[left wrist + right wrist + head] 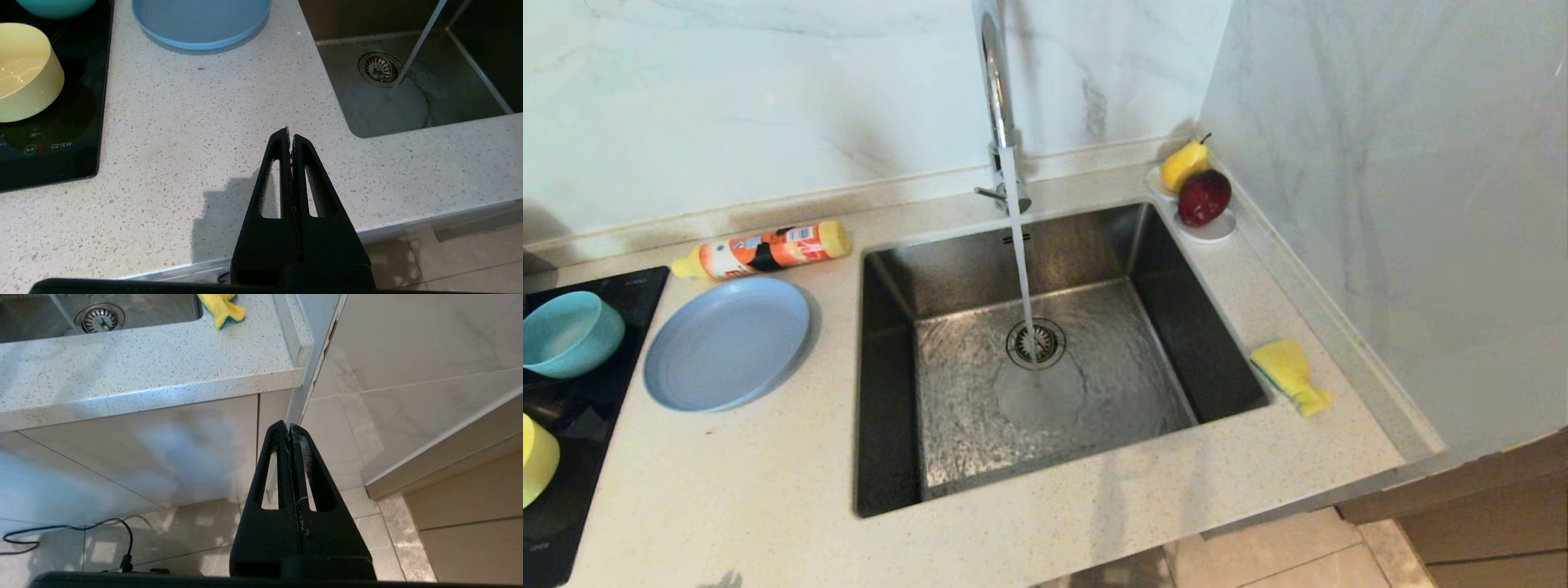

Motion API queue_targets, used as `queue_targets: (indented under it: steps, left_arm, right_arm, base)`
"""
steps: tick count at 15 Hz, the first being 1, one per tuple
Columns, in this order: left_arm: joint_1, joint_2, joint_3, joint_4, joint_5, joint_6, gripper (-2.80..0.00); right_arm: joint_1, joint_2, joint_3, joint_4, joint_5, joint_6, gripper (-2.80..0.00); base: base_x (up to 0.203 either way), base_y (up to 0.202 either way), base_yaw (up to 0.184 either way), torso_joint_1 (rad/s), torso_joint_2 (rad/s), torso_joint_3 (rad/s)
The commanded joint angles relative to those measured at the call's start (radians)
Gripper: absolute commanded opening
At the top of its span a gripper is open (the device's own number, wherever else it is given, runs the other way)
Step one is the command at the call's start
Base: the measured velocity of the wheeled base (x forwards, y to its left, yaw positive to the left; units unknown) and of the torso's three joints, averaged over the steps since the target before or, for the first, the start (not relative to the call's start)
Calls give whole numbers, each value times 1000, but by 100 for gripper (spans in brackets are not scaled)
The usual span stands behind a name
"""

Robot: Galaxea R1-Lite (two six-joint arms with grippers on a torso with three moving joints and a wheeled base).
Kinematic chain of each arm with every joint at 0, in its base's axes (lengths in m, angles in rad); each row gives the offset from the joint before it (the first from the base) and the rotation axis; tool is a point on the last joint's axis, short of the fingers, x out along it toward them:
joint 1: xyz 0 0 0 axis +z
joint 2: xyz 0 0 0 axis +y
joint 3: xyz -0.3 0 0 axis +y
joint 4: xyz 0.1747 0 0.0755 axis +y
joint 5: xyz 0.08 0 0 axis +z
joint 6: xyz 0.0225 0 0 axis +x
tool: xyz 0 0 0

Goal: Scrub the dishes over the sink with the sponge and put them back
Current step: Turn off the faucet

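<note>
Looking down from the head view, you see the sink point(1045, 351) set in the speckled counter point(768, 490), with water running from the faucet point(996, 90) onto the floor of the basin just in front of the drain point(1036, 343). Left of the sink lies the plate point(727, 343), empty and flat on the counter, and behind the plate a soap bottle point(764, 249) lies on its side. Farther left of the sink, on the black cooktop point(572, 408), stand the teal bowl point(568, 333) and, nearer you, the yellow bowl point(538, 459), cut off by the frame edge. The sponge point(1290, 376) lies just right of the sink, yellow face up, on the counter. Behind the sink's right corner a white dish point(1213, 229) holds a pear point(1183, 166) and what looks like a dark red apple point(1204, 197). Neither arm shows here.

From the left wrist view, your left gripper point(290, 136) has its fingers pressed together on nothing, above the counter's front part, left of the sink point(408, 81). Beyond it are the plate point(200, 24), the yellow bowl point(24, 73) and a sliver of the teal bowl point(57, 6) on the cooktop point(53, 134).

From the right wrist view, your right gripper point(289, 430) is also closed and empty, below the counter's point(143, 375) edge, before the cabinet front. The sponge point(222, 308) sits right of the sink point(122, 310).
</note>
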Motion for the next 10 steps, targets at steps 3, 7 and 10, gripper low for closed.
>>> queue_targets:
  steps: [3, 7, 10]
  left_arm:
    - [0, 1, 23, 0, 0, 0, -280]
    - [0, 1, 23, 0, 0, 0, -280]
    - [0, 1, 23, -2, 0, 0, -280]
  right_arm:
    - [0, -8, 0, 1, 0, -1, -280]
    - [0, -8, 0, 1, 0, 0, -280]
    - [0, -8, 0, 1, 0, 0, -280]
  base:
    - [0, 0, 0, 0, 0, 0]
    - [0, 0, 0, 0, 0, 0]
    - [0, 0, 0, 0, 0, 0]
